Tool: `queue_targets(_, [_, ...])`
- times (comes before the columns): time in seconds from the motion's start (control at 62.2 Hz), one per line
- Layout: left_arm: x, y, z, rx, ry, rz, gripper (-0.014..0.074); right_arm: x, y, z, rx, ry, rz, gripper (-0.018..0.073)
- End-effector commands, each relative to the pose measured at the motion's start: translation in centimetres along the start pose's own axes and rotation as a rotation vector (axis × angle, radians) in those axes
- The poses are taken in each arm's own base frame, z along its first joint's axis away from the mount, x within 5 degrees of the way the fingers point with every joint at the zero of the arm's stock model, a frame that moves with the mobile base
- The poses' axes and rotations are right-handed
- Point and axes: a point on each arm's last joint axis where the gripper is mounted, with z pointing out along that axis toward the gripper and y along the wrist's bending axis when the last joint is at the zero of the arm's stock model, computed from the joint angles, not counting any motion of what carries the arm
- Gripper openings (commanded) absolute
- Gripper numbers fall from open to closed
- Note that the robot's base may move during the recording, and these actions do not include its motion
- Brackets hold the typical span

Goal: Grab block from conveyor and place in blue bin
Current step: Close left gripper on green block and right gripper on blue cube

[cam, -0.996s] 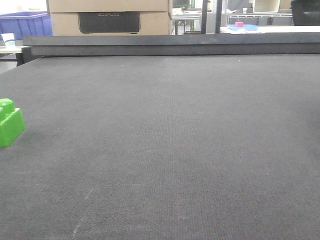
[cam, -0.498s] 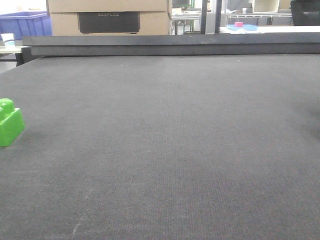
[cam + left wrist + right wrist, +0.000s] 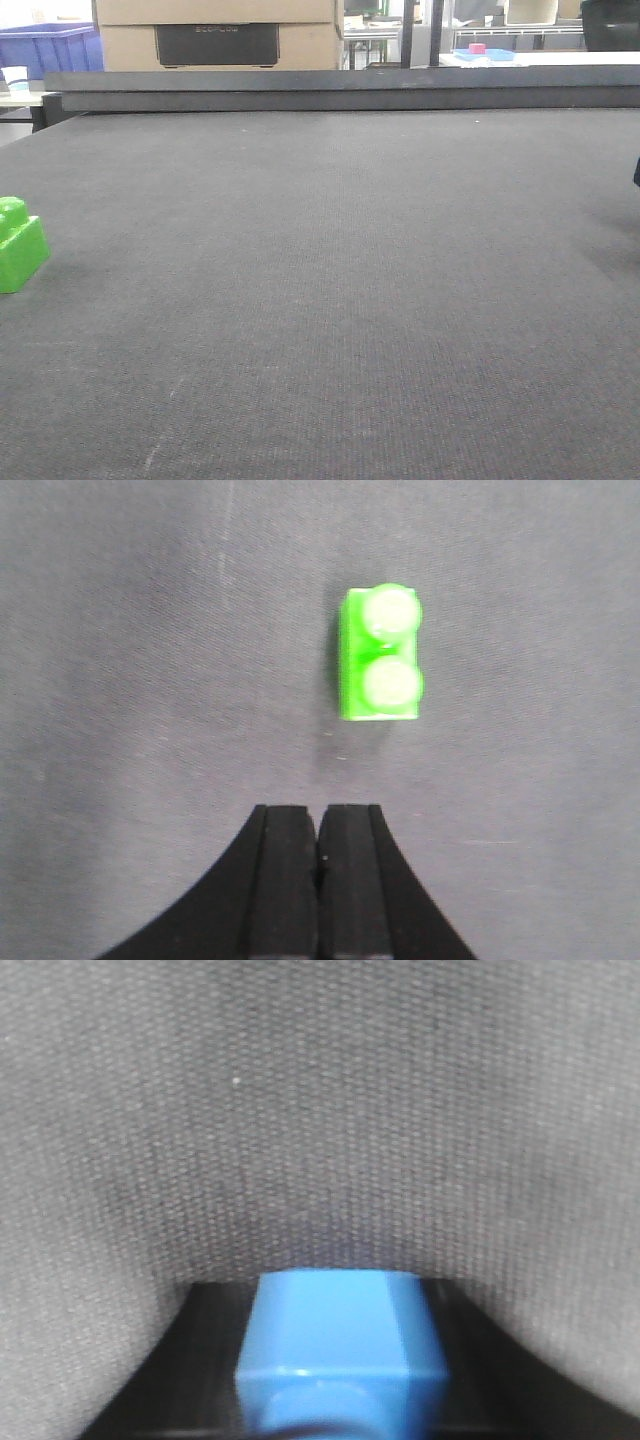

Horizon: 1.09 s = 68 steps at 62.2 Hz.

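Exterior front-facing view.
1. Very wide, flat, dark grey woven conveyor belt [image 3: 340, 300], filling most of the frame. A darker raised rail [image 3: 340, 90] runs along its far edge.
2. Small bright green plastic building brick [image 3: 20, 245], resting on the belt at the extreme left, about mid-depth, studs up. It is partly cut off by the frame edge.
3. Blue plastic bin [image 3: 50, 48], far left, beyond the rail and well apart from the brick.
4. Brown cardboard box [image 3: 215, 25] with a black rectangular panel [image 3: 217, 44] on its front, beyond the rail, just right of the bin.
5. Tiny pink object [image 3: 478, 48] on a pale blue dish [image 3: 487, 56], far right background.
6. Dark sliver [image 3: 637, 172] at the right edge of the frame, too little in view to identify.

Left wrist-mounted view.
7. Left gripper [image 3: 319, 880]: two black fingers pressed together with no gap between them and nothing held, poised over the belt.
8. The brick [image 3: 380, 652] lies flat on the belt beyond the fingertips and slightly to the right, apart from them. Its two round studs face up and its long side runs near to far.

Right wrist-mounted view.
9. Right gripper [image 3: 335, 1295]: only blurred black shapes show along the near edge, close above the belt.
10. Bright blue block-shaped object [image 3: 340, 1345], blurred, sits at the near centre between those shapes. Whether the fingers clamp it, or how far apart they stand, cannot be told.
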Motion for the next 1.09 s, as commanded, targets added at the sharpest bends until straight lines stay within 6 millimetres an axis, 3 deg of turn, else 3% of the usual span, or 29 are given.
queue_targets(0.0, [-0.2,-0.5,-0.4,0.058,-0.017,-0.051,-0.0111,0.2,-0.3,-0.7,0.021,-0.014,-0.007,-0.0170])
queue_targets(0.193, [-0.5,-1.6,-0.1,0.125,-0.036,-0.058,-0.0111,0.7,-0.2,-3.1,0.021,-0.086,-0.014,-0.0154])
queue_targets(0.434, [-0.9,-4.2,3.4,0.055,0.031,0.008,-0.0111,1.9,-0.1,-6.9,0.012,-0.213,-0.020,-0.0154])
queue_targets(0.611, [-1.6,-4.2,5.6,0.007,0.036,0.003,-0.0096,2.2,-0.1,-7.4,0.011,-0.228,-0.021,-0.0154])
queue_targets(0.739, [-1.9,-4.4,6.3,0.019,0.027,-0.004,0.0048,2.2,-0.1,-7.3,0.011,-0.221,-0.021,-0.0154])
queue_targets(0.884, [-2.4,-4.6,7.0,0.030,-0.006,-0.005,0.0320,2.2,-0.1,-7.3,0.011,-0.221,-0.021,-0.0154])
queue_targets(1.077, [-3.2,-4.9,9.4,0.033,-0.021,-0.003,0.0384,2.3,-0.1,-7.3,0.011,-0.219,-0.021,-0.0154])
